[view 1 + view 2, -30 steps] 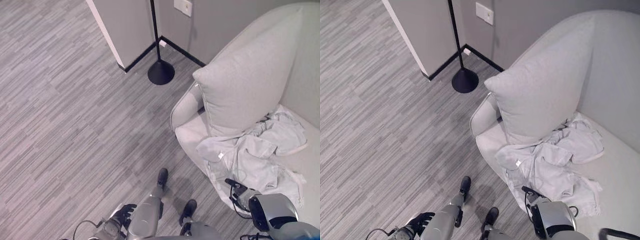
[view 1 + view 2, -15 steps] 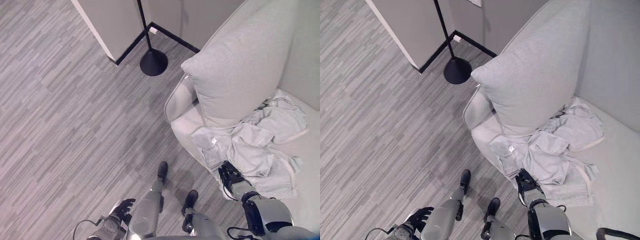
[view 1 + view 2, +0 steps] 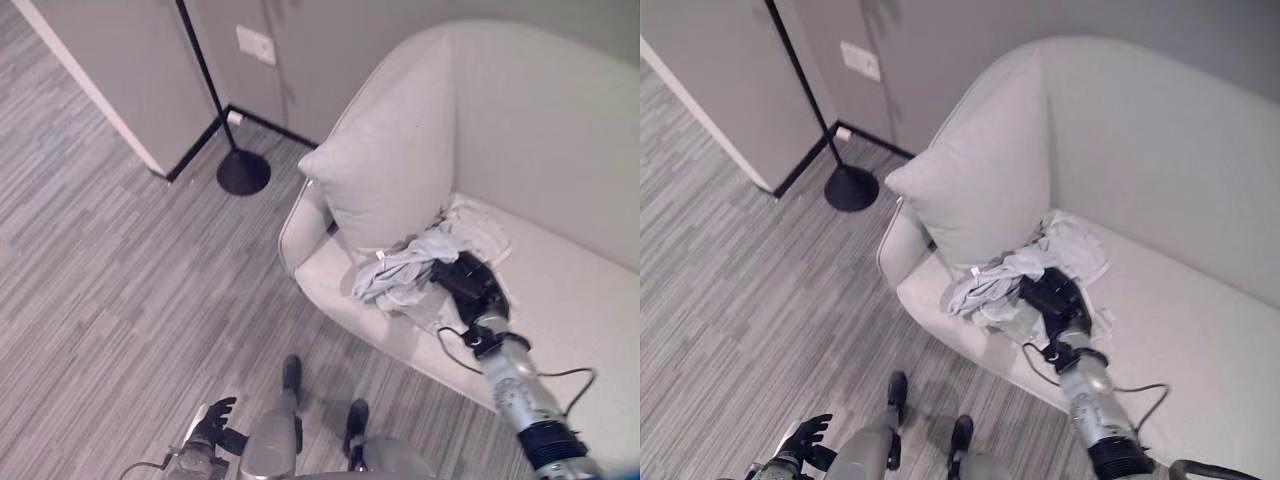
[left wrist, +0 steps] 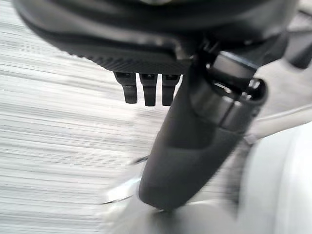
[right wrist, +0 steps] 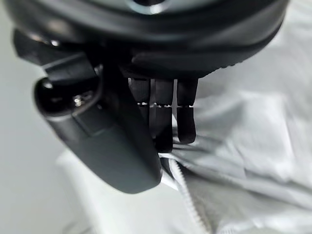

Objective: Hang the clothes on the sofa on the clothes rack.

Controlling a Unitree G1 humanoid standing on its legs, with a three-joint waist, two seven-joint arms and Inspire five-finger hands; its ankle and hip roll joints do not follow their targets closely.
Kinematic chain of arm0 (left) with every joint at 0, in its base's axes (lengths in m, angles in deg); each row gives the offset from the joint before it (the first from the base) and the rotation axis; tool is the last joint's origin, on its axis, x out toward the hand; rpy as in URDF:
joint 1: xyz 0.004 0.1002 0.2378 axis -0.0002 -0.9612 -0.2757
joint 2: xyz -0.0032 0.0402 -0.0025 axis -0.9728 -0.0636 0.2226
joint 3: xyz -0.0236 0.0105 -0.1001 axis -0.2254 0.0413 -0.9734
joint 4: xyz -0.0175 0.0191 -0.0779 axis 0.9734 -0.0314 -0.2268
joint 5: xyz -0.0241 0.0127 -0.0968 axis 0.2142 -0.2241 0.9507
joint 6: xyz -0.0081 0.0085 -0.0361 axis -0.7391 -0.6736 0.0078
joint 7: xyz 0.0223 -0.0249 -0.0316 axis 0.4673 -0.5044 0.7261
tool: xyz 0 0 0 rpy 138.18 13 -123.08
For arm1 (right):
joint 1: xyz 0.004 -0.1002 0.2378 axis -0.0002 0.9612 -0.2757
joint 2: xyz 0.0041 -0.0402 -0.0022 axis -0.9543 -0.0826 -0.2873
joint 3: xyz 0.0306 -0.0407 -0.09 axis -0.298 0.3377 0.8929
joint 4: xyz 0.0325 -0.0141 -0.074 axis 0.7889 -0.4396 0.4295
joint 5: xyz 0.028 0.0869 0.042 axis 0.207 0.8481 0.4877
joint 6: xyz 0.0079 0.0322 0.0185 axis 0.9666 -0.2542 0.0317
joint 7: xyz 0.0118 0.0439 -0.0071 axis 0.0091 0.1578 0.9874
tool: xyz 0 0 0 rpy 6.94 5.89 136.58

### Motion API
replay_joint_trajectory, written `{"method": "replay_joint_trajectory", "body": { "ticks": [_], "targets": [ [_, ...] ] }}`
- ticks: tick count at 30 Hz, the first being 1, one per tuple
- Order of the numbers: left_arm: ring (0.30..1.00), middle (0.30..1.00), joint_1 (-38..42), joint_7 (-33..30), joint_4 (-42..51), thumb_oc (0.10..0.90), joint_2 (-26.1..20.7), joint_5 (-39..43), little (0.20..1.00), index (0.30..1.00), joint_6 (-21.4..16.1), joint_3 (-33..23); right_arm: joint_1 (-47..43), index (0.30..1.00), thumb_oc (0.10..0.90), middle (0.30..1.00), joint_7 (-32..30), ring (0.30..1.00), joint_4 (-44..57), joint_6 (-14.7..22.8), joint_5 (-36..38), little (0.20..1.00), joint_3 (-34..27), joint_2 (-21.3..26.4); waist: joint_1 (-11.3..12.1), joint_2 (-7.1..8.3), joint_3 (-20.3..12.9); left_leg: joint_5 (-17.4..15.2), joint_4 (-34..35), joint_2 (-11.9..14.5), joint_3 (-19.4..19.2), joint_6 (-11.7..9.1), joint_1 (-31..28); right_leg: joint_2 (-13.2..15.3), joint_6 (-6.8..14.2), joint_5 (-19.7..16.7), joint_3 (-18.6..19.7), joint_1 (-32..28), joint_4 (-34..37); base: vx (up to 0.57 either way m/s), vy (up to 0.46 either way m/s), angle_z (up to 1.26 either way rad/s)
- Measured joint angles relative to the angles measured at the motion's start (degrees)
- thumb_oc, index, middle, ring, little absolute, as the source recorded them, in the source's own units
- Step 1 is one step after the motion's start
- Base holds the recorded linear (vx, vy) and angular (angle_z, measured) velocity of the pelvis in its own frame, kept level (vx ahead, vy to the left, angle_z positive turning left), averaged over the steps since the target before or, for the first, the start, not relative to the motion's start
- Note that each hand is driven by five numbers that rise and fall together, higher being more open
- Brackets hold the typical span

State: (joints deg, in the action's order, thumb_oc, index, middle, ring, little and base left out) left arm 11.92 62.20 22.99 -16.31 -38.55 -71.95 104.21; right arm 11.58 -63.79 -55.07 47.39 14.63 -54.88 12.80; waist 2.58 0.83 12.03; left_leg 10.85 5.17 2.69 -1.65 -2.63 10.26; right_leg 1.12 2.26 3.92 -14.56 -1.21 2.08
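A crumpled pale grey garment (image 3: 398,272) with a zip lies bunched on the seat of the light grey sofa (image 3: 570,300), right below a big cushion (image 3: 385,180). My right hand (image 3: 466,281) is lifting the heap by its right side. In the right wrist view its thumb (image 5: 117,151) and fingers (image 5: 163,126) close on a fold of the garment (image 5: 243,126) by the zip. The clothes rack's black pole and round base (image 3: 243,172) stand on the floor left of the sofa. My left hand (image 3: 211,420) hangs low over the floor with its fingers relaxed and nothing in them.
A wall corner with a dark skirting (image 3: 110,80) juts out left of the rack base. A white wall socket (image 3: 255,44) sits behind it. Striped grey floor (image 3: 100,280) spreads out to the left. The sofa's rounded arm (image 3: 300,215) faces the rack.
The camera has swung, shifting the whole picture. My right hand has closed on and lifted the garment, which is now bunched into a tighter heap.
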Motion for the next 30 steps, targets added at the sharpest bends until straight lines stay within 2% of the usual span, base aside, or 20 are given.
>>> {"method": "replay_joint_trajectory", "body": {
  "ticks": [2, 4, 5, 9, 14, 17, 21, 23, 24, 25, 28, 30],
  "targets": [
    [0.900, 0.900, -0.9, 1.6, 9.9, 0.800, -0.2, 3.2, 0.900, 0.900, -0.6, -0.2, -0.2, 0.300, 0.400, 0.300, 0.2, 0.300, 6.7, -0.2, -4.3, 0.300, -3.0, 5.5, -0.5, -0.20, -1.6, -0.4, 0.0, -0.4, -0.7, 0.5, -2.3, 0.5, 0.1, -0.1, 0.7, -2.2, 1.1, 0.01, 0.032, -0.11],
    [0.900, 0.900, -1.6, 2.9, 17.5, 0.800, -0.6, 6.1, 0.900, 0.900, 0.3, -0.3, -1.7, 0.300, 0.400, 0.300, 0.2, 0.300, 9.6, -0.5, -6.3, 0.300, -3.6, 8.1, -1.1, -0.54, -1.9, -0.8, 0.0, -0.8, -1.1, 1.0, -3.8, 0.7, 0.5, -0.4, 1.0, -4.3, 2.0, 0.02, 0.019, -0.14],
    [0.900, 0.900, -2.6, 3.6, 22.9, 0.800, -0.7, 8.5, 0.900, 0.900, -1.0, -1.0, -2.9, 0.300, 0.400, 0.300, 0.3, 0.300, 11.4, -0.2, -7.4, 0.300, -3.7, 9.7, -1.3, -0.79, -3.1, -1.1, 0.0, -0.8, -1.5, 1.1, -4.0, 0.9, 0.5, -0.4, 1.5, -4.2, 2.0, 0.02, 0.012, -0.18],
    [0.900, 0.900, -2.2, 4.5, 34.5, 0.800, -0.7, 13.2, 0.900, 0.900, -1.5, -2.7, -7.7, 0.300, 0.400, 0.300, 0.6, 0.300, 12.1, -0.3, -7.9, 0.300, -3.4, 12.2, -1.7, -0.85, -4.8, -1.5, 0.0, -0.7, -2.3, 1.1, -5.8, 0.8, 0.6, -0.4, 2.7, -6.0, 2.8, 0.02, 0.000, -0.17],
    [0.900, 0.900, -1.3, 1.3, 40.8, 0.800, -0.6, 12.7, 0.900, 0.900, -1.4, -5.0, -12.6, 0.300, 0.400, 0.300, 0.6, 0.300, 12.6, -0.4, -7.3, 0.300, -2.5, 15.9, -1.3, -1.11, -5.6, -2.0, 0.0, -0.6, -2.5, 1.0, -7.2, 0.8, 0.6, -0.4, 2.9, -7.4, 3.1, 0.01, -0.007, -0.02],
    [0.900, 0.900, -0.3, -2.2, 43.7, 0.800, -0.7, 12.5, 0.900, 0.900, -2.0, -6.1, -22.1, 0.300, 0.400, 0.300, -1.3, 0.300, 13.5, -0.2, -5.5, 0.300, -0.2, 19.5, -1.3, -0.94, -5.6, -2.1, 0.0, -0.6, -2.6, 1.0, -7.8, 0.9, 0.6, -0.4, 3.0, -8.0, 3.1, 0.01, -0.002, -0.01],
    [0.900, 0.900, 1.5, -5.6, 43.9, 0.800, -1.3, 7.7, 0.900, 0.900, -3.5, -6.5, -33.3, 0.300, 0.400, 0.300, -3.5, 0.300, 14.8, 2.0, -4.6, 0.300, 2.8, 20.7, -1.2, -0.58, -5.5, -2.1, 0.0, -0.6, -2.6, 1.1, -8.6, 0.8, 0.6, -0.4, 3.0, -8.8, 3.1, 0.00, 0.000, 0.00],
    [0.900, 0.900, 3.5, -8.2, 44.4, 0.800, -3.3, 3.0, 0.900, 0.900, -3.6, -6.2, -43.0, 0.300, 0.400, 0.300, -5.8, 0.300, 14.2, 2.8, -3.1, 0.300, 8.8, 22.9, -1.3, -0.47, -5.6, -2.2, 0.0, -0.6, -2.7, 1.1, -8.8, 0.8, 0.6, -0.4, 3.1, -8.9, 3.1, 0.00, 0.000, 0.00],
    [0.900, 0.900, 3.9, -9.4, 45.7, 0.800, -3.8, 1.0, 0.900, 0.900, -4.1, -6.7, -45.3, 0.300, 0.400, 0.300, -6.0, 0.300, 14.5, 5.2, -2.9, 0.300, 9.3, 23.2, -1.0, 0.43, -6.0, -2.2, 0.0, -0.6, -2.6, 1.1, -8.8, 0.8, 0.6, -0.4, 3.1, -8.8, 3.1, 0.00, 0.000, 0.00],
    [0.900, 0.900, 4.0, -10.5, 46.9, 0.800, -4.3, 0.1, 0.900, 0.900, -4.1, -6.8, -47.4, 0.300, 0.400, 0.300, -6.6, 0.300, 14.4, 6.1, -2.8, 0.300, 10.4, 23.2, -0.9, 0.83, -6.2, -2.3, 0.0, -0.6, -2.6, 1.1, -8.8, 0.8, 0.6, -0.4, 3.1, -8.9, 3.1, 0.00, 0.000, 0.00],
    [0.900, 0.900, 6.5, -12.9, 49.0, 0.800, -6.1, -3.7, 0.900, 0.900, -4.2, -6.9, -55.9, 0.300, 0.400, 0.300, -7.6, 0.300, 13.4, 6.5, -2.3, 0.300, 15.3, 23.0, -0.9, 1.43, -6.5, -2.3, 0.0, -0.7, -2.6, 1.1, -8.8, 0.9, 0.6, -0.4, 3.1, -8.9, 3.1, 0.00, 0.000, 0.00],
    [0.900, 0.900, 8.1, -14.9, 50.3, 0.800, -6.5, -5.5, 0.900, 0.900, -4.7, -7.2, -57.5, 0.300, 0.400, 0.300, -8.0, 0.300, 13.3, 7.7, -2.2, 0.300, 16.5, 21.9, -0.5, 2.18, -7.0, -2.3, 0.0, -0.7, -2.6, 1.1, -9.0, 0.9, 0.6, -0.4, 3.0, -9.0, 3.1, 0.00, 0.000, 0.00]
  ]
}}
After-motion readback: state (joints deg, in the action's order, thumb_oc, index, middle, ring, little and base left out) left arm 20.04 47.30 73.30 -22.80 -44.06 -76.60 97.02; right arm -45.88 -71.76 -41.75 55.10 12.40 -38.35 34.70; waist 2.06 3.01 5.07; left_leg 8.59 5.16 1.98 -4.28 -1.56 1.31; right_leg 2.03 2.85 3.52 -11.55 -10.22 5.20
